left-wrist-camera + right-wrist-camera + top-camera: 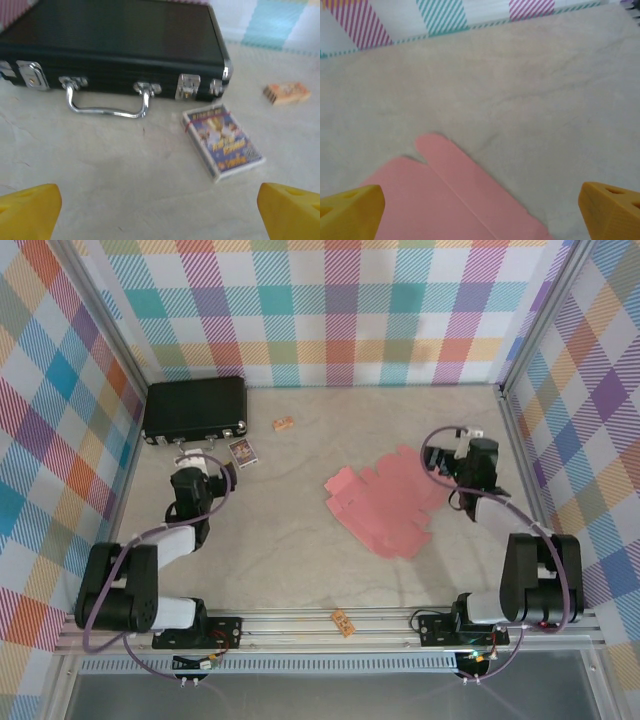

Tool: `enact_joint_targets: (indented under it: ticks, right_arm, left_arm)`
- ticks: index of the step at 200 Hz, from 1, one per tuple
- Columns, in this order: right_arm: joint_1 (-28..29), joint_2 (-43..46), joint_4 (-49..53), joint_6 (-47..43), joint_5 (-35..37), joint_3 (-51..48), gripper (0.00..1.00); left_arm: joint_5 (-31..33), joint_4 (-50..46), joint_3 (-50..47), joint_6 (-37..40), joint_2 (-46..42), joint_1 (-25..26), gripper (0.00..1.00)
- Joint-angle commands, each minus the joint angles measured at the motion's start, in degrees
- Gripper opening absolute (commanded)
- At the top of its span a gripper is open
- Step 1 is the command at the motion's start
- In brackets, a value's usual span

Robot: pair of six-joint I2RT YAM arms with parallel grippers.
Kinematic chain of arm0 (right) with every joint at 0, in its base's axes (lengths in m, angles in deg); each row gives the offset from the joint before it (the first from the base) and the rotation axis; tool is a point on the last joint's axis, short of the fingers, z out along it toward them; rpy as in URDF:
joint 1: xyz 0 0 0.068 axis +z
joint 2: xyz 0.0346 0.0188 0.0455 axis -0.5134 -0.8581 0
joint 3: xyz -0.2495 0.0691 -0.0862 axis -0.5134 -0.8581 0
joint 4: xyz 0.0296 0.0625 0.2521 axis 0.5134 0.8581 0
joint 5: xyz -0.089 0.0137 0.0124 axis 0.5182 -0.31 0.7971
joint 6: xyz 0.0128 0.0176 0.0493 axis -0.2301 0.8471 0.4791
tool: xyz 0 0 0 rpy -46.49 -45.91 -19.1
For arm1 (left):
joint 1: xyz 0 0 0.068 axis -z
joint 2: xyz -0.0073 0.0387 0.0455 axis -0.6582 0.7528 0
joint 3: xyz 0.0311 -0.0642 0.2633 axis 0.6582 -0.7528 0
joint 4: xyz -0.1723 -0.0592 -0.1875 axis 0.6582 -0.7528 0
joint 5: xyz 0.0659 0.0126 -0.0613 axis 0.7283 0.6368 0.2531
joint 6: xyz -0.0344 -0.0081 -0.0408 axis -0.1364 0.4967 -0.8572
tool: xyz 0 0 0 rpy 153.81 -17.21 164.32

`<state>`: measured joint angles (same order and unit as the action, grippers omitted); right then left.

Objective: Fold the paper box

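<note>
The paper box (388, 502) is a flat salmon-pink die-cut sheet with flaps, lying right of the table's middle. In the right wrist view a rounded flap of the pink sheet (455, 195) runs under the gripper. My right gripper (462, 458) hovers at the sheet's right edge, open, its yellow fingertips (350, 210) wide apart with nothing between them. My left gripper (192, 462) is at the far left, well away from the sheet and facing the black case, open with its yellow fingertips (27, 210) spread and empty.
A black hard case (195, 408) with metal latches and a handle (107, 100) lies at the back left. A small printed card pack (222, 140) sits just in front of it. A small orange block (283, 423) lies further right, another (342, 620) on the front rail.
</note>
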<state>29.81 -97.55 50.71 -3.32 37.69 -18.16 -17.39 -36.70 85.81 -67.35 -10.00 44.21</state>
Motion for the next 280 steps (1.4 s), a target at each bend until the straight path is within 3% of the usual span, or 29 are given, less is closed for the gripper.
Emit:
enact_joint_targets:
  ticks: [1,42,69,91,108,150,210,280]
  right_arm:
    - [0.38,1.97,19.43,7.41,0.13,5.3,0.99]
    - [1.0,2.59,28.12,10.93,-10.93,8.51,0.99]
    - [2.39,-1.0,32.65,9.83,-14.23,11.54,1.0]
    - [4.83,-5.35,35.99,9.52,-13.86,14.14,0.9]
    - [6.03,-8.12,36.43,10.31,-13.37,15.21,0.78]
    - [6.43,-13.15,38.31,13.91,-9.98,17.69,0.38]
    - [6.47,-17.08,35.15,15.68,-11.37,17.72,0.1]
    - [6.61,-26.1,37.38,14.81,-11.91,25.46,0.06]
  left_arm:
    - [-0.75,-14.26,5.51,-6.33,-4.78,1.19,1.0]
    - [-9.7,-33.31,16.08,-14.76,-4.2,10.43,1.0]
    - [-15.28,-34.87,20.01,-19.45,0.24,19.39,0.81]
    - [-17.39,-33.51,24.24,-21.34,5.76,26.21,0.63]
    - [-20.89,-33.55,29.39,-22.69,11.89,29.51,0.42]
    - [-25.22,-37.41,43.27,-23.21,25.49,36.47,0.0]
    - [-29.69,-42.21,52.81,-23.84,36.8,37.73,0.0]
    - [-33.17,-38.0,48.43,-29.34,39.7,42.03,0.0]
